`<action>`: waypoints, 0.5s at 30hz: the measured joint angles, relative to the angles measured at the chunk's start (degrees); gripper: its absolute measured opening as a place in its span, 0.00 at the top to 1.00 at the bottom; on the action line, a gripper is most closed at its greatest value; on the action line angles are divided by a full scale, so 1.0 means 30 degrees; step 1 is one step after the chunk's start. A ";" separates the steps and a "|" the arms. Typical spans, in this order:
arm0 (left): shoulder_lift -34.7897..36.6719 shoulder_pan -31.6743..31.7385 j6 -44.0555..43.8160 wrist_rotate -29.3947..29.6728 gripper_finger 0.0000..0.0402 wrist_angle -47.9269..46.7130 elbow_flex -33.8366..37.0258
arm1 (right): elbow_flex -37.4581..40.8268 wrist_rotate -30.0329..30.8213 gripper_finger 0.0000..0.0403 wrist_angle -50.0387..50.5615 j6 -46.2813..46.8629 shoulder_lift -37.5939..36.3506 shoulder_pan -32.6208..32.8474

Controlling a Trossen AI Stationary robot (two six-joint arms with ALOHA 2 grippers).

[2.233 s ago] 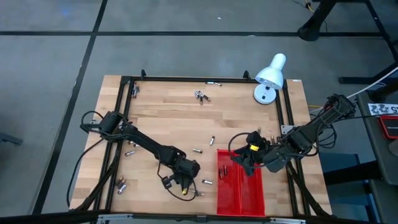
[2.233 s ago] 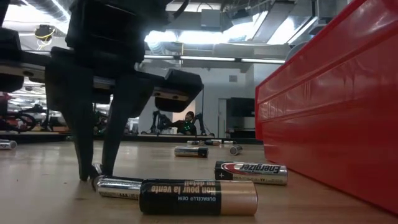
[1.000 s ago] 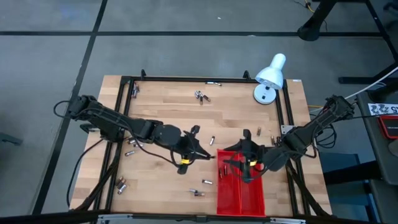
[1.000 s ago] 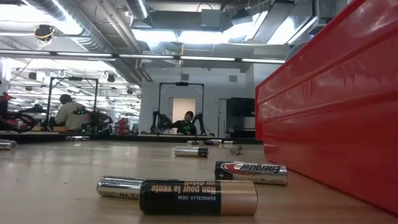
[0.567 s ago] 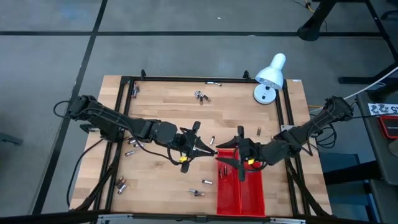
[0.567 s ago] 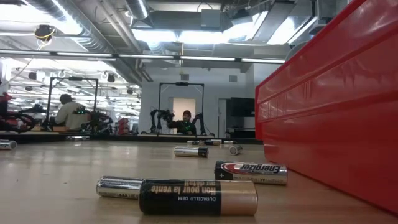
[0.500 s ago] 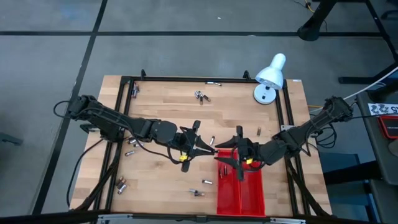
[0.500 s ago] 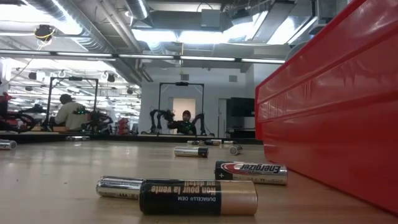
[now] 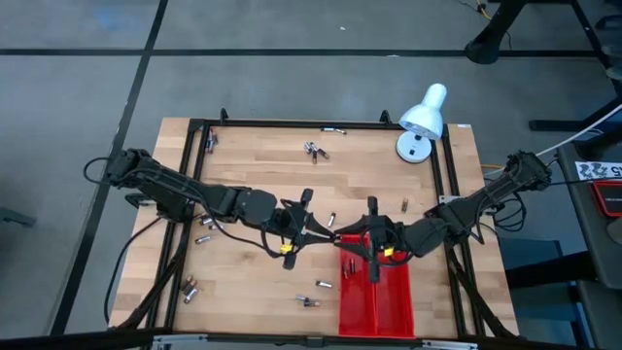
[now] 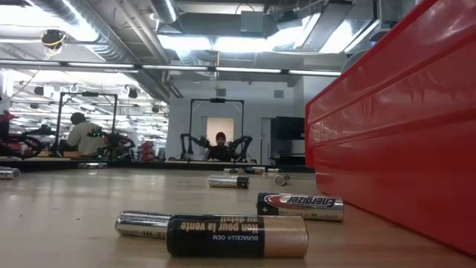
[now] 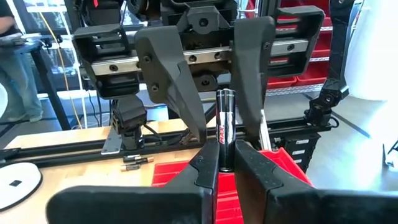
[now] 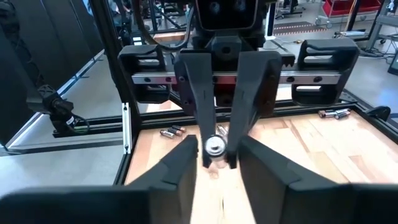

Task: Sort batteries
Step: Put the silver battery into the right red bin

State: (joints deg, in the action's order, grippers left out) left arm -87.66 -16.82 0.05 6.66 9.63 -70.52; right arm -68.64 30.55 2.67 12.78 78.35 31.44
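**A:** What carries it all?

**B:** A wooden tabletop (image 9: pixel 253 185) with a black frame round it. The left arm (image 9: pixel 194 199) reaches in from the left side and the right arm (image 9: pixel 466 209) from the right, and they meet near the middle.

**A:** And the big things on it?

**B:** A red tray (image 9: pixel 394 306) sits at the near edge, right of centre. A white lamp (image 9: pixel 423 122) stands in the far right corner.

**A:** The grippers?

**B:** They face each other tip to tip over the tray's far left corner. The left gripper (image 11: pixel 226 158) is clamped on one battery (image 11: pixel 224 118), which stands up between its fingers. The right gripper (image 12: pixel 214 163) has its fingers spread on either side of that same battery, with a gap showing on each side, so it has no hold on it.

**A:** Where are the other batteries?

**B:** Scattered loose on the wood: a small cluster (image 9: pixel 313 149) towards the far edge, a few (image 9: pixel 204 233) under the left arm, and two (image 9: pixel 316 294) just left of the tray. From table height, a black-and-copper one (image 10: pixel 236 236) lies nearest, touching a silvery one (image 10: pixel 141 222), and a third (image 10: pixel 300 206) lies beside the tray wall.
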 joint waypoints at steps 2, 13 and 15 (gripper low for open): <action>0.0000 0.0007 0.0000 -0.0007 0.94 -0.0025 0.0000 | 0.0000 0.0043 0.77 -0.0006 -0.0004 0.0000 0.0000; 0.0001 0.0318 -0.0905 -0.0078 0.85 -0.0828 -0.0022 | 0.0007 0.0093 0.94 0.0060 -0.0038 0.0000 -0.0007; 0.0000 0.0339 -0.0921 -0.0062 0.81 -0.1145 -0.0022 | 0.0007 0.0113 0.94 0.0171 0.0134 0.0000 -0.0003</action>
State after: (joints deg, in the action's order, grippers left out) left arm -87.66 -15.80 -2.71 6.47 6.19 -70.59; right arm -68.62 30.89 3.19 13.18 78.35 31.43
